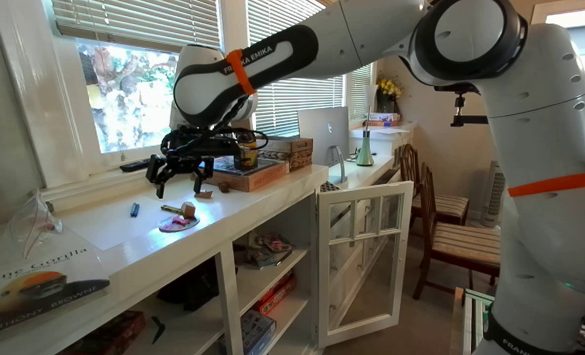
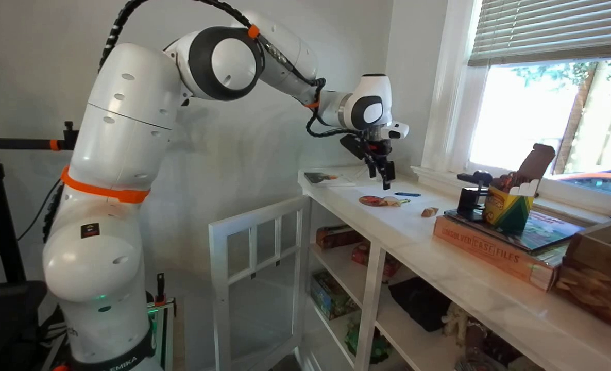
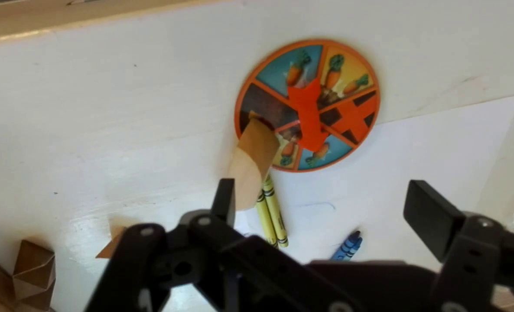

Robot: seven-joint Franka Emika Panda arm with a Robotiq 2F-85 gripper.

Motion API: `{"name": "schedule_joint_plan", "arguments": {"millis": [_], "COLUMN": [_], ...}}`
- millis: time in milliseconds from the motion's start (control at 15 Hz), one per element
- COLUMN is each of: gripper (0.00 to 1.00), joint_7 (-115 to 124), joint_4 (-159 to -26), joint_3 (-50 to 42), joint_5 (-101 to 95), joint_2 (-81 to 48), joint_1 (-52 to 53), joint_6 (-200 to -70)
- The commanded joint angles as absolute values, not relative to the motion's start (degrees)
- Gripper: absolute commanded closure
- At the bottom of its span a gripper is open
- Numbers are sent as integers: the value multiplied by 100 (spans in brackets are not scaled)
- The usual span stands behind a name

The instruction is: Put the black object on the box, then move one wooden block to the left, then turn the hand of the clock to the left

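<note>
Counter [image 1: 233, 202]: in an exterior view, it is white and carries the disc [image 1: 174, 228], which lies flat near the front edge.
Gripper [image 1: 179, 190]: in the same view, it hangs in the air, higher than the disc; its fingers are spread wide apart and it has hold of nothing.
Block [image 1: 189, 210]: a wooden one, at the back right rim of the disc; if it rests on the rim or only beside, I cannot tell.
Box [image 2: 491, 252]: in an exterior view, it is brown and flat, well apart from the disc, to its right and more to the front.
Black object [image 2: 471, 197]: stands on top of the box, at the end which is toward the disc.
Crayon pack [image 2: 506, 207]: also on the box, just beside the black object, farther from the disc.
Arrow [image 3: 310, 116]: in the wrist view, it is red, over the middle of the disc, with its head toward the lower rim.
Yellow crayons [image 3: 274, 213]: two, below the disc, just beside the block.
Blue crayons [image 3: 347, 246]: also below the disc, farther away, partly hidden by the gripper.
Other blocks [image 3: 34, 269]: two, to the lower left, well apart from the disc.
</note>
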State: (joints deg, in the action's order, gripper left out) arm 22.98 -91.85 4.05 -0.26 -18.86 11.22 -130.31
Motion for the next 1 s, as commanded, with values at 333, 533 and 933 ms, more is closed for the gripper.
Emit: {"name": "schedule_joint_plan", "arguments": {"millis": [333, 533, 933], "gripper": [0, 0, 0], "joint_7": [1517, 1416, 1202], "joint_4": [-8895, -8837, -8690], "joint_3": [556, 557, 603], "joint_5": [-56, -56, 21], "joint_2": [-2055, -2148, -2355], "joint_1": [1130, 1131, 1127], "joint_6": [-12250, -12112, -11999]}}
